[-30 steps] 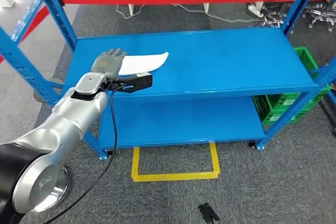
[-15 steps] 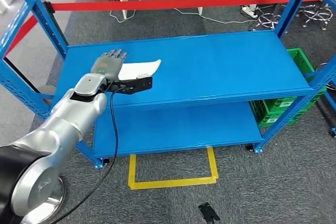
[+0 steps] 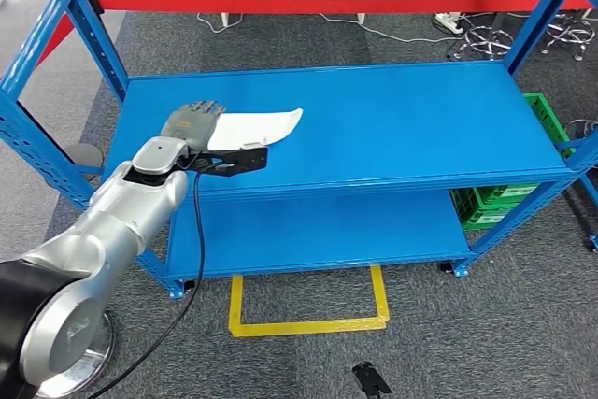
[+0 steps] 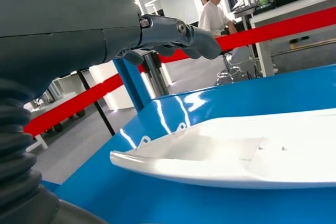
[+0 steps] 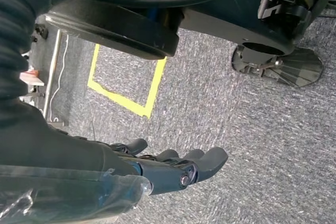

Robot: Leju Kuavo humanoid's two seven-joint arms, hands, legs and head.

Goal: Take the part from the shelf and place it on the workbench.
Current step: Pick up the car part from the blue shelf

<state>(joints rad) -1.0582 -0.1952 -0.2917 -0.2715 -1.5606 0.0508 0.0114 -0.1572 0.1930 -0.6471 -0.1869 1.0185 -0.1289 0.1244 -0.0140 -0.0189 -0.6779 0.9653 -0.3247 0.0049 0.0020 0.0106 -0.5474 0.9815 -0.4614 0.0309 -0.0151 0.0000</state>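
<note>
Here, one white part (image 3: 257, 126) on shelf (image 3: 395, 119); left hand (image 3: 189, 124) fingers (image 4: 178, 32) spread above, empty.

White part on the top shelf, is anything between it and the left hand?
Nothing visible. The left hand hovers over the near end of the white part, fingers spread above it; only bare blue shelf surrounds it.

The head camera looks down from high up at the blue shelf (image 3: 395, 119). The left wrist camera sits low and very close over that same shelf (image 4: 253, 90). The right wrist camera points down at the grey floor (image 5: 253, 129).
</note>
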